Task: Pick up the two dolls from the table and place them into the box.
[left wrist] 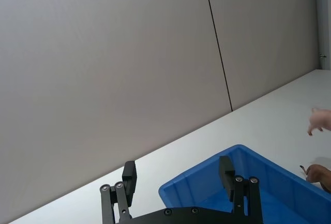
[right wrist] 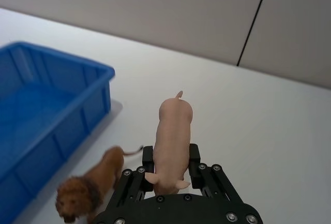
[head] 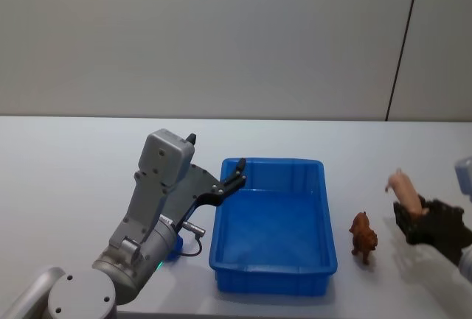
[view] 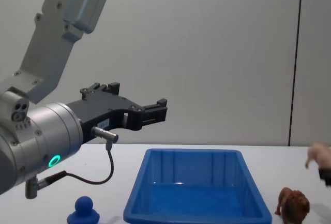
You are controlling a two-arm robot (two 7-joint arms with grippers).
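Note:
The pale pink pig doll (right wrist: pixel 173 131) is clamped between the fingers of my right gripper (right wrist: pixel 170 157), held above the table (head: pixel 74 157) to the right of the box. In the head view the pig (head: pixel 405 189) and right gripper (head: pixel 410 212) are at the far right. The brown lion doll (head: pixel 363 236) stands on the table between the pig and the blue box (head: pixel 273 161), which holds nothing. My left gripper (head: pixel 237 172) hovers open over the box's left rim, nothing between its fingers (left wrist: pixel 129 177).
A small blue knob-shaped object (view: pixel 84 208) sits on the table by the left arm's base, left of the box. A plain grey wall rises behind the table's far edge. Bare white tabletop stretches behind and right of the box.

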